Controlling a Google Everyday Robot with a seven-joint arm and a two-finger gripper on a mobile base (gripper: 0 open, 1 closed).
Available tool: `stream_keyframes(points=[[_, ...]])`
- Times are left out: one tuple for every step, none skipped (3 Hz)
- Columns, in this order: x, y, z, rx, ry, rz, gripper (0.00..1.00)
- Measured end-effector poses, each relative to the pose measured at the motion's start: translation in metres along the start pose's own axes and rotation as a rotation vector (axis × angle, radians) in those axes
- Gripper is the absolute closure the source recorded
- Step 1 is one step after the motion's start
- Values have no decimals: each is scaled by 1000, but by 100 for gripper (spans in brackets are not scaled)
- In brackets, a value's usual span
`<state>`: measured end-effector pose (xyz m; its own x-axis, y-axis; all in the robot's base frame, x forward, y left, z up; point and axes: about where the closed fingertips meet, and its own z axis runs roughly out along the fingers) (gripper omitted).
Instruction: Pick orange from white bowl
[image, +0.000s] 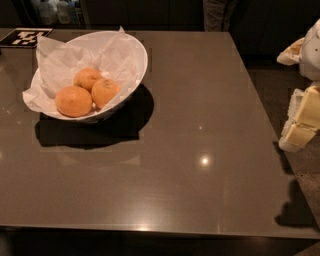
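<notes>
Inside the white bowl (142, 69) (paper-lined): oranges (74, 101); pincer (301, 127) far right.

Arm (312, 47) and gripper (300, 127), cut off at the right edge of the view.
The arm is clad in a rounded, glossy white shell, and a tan wedge-shaped piece is set against its left side. The gripper, found just below it, is built of blocky cream-yellow segments edged in paler white; a ribbed white part is perhaps seen behind them.

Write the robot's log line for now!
oranges: three in white bowl | gripper: beside table, far from bowl | pick: not started
</notes>
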<state>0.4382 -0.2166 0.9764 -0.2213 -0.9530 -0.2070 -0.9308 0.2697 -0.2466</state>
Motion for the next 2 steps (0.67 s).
stream_keyframes(points=[[0, 0, 0, 0, 0, 0, 0], [-2, -2, 0, 7, 18, 13, 0]])
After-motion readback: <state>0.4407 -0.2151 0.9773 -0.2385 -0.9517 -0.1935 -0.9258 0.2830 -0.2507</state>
